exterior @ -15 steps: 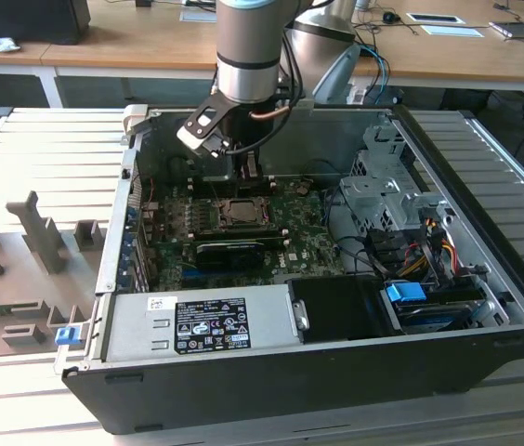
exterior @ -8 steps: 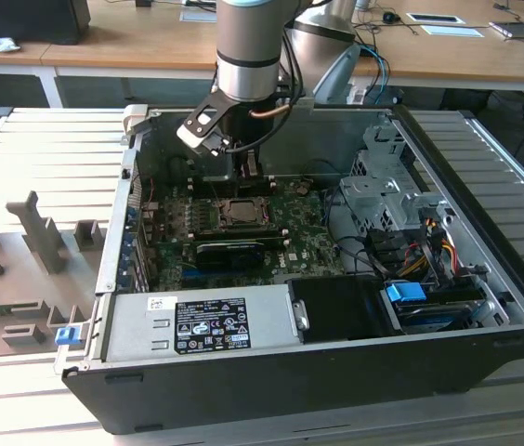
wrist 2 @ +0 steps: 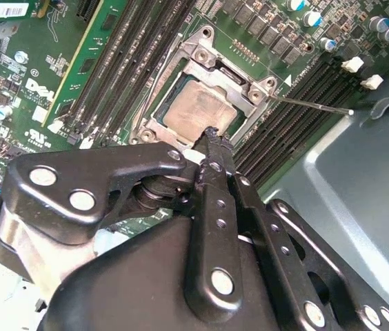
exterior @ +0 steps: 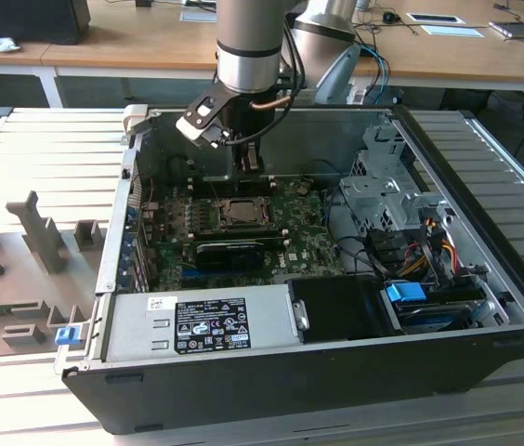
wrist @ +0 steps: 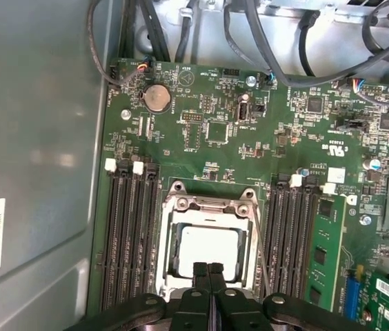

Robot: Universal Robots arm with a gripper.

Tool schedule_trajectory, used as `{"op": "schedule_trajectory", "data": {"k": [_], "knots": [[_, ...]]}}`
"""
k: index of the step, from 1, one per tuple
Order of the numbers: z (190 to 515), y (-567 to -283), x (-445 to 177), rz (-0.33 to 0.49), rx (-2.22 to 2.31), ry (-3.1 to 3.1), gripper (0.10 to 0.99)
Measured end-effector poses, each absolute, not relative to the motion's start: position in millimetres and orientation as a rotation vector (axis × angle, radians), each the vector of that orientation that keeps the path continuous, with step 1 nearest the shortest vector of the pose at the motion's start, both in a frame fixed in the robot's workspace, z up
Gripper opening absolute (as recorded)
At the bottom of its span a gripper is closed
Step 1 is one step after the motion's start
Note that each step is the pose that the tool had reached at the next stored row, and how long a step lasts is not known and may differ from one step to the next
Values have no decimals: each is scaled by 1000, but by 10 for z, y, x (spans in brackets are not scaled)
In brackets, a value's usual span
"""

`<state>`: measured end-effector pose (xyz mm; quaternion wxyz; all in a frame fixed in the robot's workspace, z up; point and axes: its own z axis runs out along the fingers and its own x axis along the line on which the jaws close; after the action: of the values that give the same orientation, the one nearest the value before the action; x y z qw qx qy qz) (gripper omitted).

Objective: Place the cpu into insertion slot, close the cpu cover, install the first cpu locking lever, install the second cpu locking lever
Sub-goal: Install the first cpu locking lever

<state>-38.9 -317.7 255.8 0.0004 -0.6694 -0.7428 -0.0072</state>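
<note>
The tool [wrist: 208,270], its fingers pinched together on nothing, hangs right over one edge of the chip [wrist: 208,248]. The chip lies flat inside the lowered cover [wrist: 208,204], directly beneath the tips.

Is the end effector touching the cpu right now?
Cannot tell. In both wrist views the shut end effector overlaps an edge of the cpu, with no plain contact or gap; the exterior view leaves its height unclear.
</note>
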Motion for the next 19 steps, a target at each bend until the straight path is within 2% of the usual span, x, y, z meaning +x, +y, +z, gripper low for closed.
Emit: {"op": "schedule_trajectory", "data": {"k": [10,15,19], "knots": [[2721,-3177,-389,-22,-2103,-2332,106],[2918,-3177,-389,-23,-2104,-2332,106],[2924,-3177,-392,-23,-2015,-2409,106]]}}
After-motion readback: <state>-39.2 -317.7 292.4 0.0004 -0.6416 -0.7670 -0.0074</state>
